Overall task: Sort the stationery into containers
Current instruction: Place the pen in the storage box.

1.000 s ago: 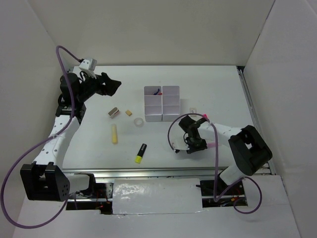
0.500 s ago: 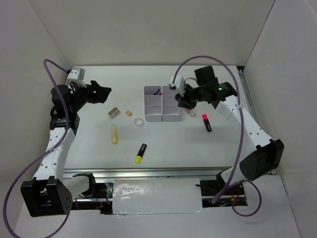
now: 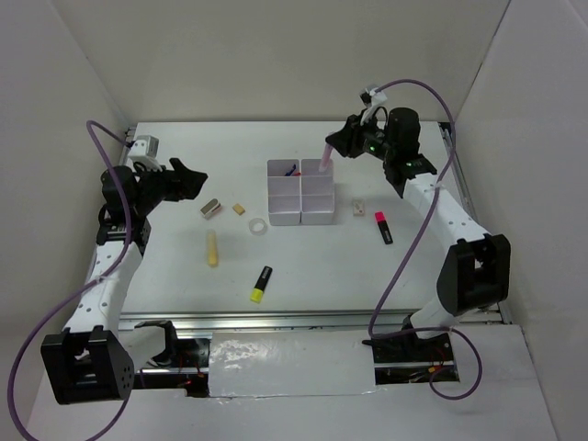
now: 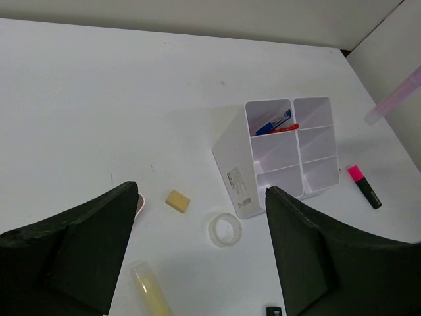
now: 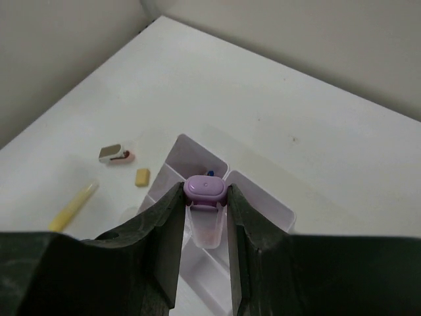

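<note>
Our right fingers (image 5: 164, 230) pinch the lilac tube (image 5: 205, 189), hanging about over the far right cell of the containers (image 3: 300, 193). We should centre it, lower it clear of the walls, then release. Our left fingers (image 4: 85, 243) hang wide and empty at the left of the worktop (image 3: 413, 266).

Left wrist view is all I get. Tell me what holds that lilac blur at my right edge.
Observer: The right tool is clamped on the lilac tube.
Operator: Give me its place against the containers.
Observer: From the top camera it hangs over the far right corner of the containers, not inside.
Operator: Report what lies next to the tan eraser; my view is blocked there.
Observer: A pencil sharpener, apart from it.
</note>
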Controlling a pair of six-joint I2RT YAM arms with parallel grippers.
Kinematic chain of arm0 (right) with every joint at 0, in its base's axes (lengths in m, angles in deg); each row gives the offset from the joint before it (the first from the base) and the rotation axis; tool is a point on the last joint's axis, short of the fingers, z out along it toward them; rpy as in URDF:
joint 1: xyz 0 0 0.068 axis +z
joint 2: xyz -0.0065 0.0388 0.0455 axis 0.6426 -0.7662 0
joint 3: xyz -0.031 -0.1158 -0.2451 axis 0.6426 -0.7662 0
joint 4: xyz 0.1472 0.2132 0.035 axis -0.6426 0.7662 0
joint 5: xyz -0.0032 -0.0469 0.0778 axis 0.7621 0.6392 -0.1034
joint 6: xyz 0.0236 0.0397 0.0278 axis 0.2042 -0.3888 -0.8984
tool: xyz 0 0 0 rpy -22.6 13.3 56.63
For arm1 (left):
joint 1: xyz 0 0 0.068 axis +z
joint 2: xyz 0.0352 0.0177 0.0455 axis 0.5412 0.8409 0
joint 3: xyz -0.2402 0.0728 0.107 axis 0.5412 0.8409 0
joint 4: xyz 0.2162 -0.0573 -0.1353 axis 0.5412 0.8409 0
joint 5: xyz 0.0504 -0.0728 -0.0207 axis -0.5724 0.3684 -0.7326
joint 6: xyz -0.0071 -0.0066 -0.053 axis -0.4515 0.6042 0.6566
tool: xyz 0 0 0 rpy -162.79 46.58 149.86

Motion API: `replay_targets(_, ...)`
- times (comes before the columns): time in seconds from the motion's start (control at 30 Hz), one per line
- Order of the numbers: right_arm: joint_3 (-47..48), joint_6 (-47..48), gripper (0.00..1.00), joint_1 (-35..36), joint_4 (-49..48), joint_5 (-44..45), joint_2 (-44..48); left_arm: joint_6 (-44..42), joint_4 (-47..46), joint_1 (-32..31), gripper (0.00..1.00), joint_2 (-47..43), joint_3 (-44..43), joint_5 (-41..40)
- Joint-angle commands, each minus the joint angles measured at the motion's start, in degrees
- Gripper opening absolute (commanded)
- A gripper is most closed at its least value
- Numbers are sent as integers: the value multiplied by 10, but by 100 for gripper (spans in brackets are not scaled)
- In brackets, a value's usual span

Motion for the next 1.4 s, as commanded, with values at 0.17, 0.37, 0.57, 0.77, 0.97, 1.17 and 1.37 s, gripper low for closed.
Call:
replay_targets(0.17, -28, -53, 0, 16, -207, 45, -31, -27, 0, 5, 90, -31, 26, -19)
replay_targets(0.37, -64, -18, 0, 30, -249, 66, -52, -103, 38, 5, 91, -36, 26, 11)
replay_targets(0.57, -94, 25, 0, 35, -269, 74, -72, -194, 97, 5, 91, -28, 0, 34)
replay_targets(0.77, -102, 68, 4, 35, -264, 84, -99, -376, 173, 11, 92, -19, -16, 71)
replay_targets(0.97, -100, 67, 0, 32, -285, 88, -106, -578, 270, 23, 91, -2, -27, 170)
replay_targets(1.17, -64, 68, 68, 37, -219, 96, -114, -870, 412, 19, 92, 34, -59, 187)
replay_targets(1.37, -45, 42, 79, 32, -145, 69, -77, -1342, 693, 6, 92, 132, -149, 133)
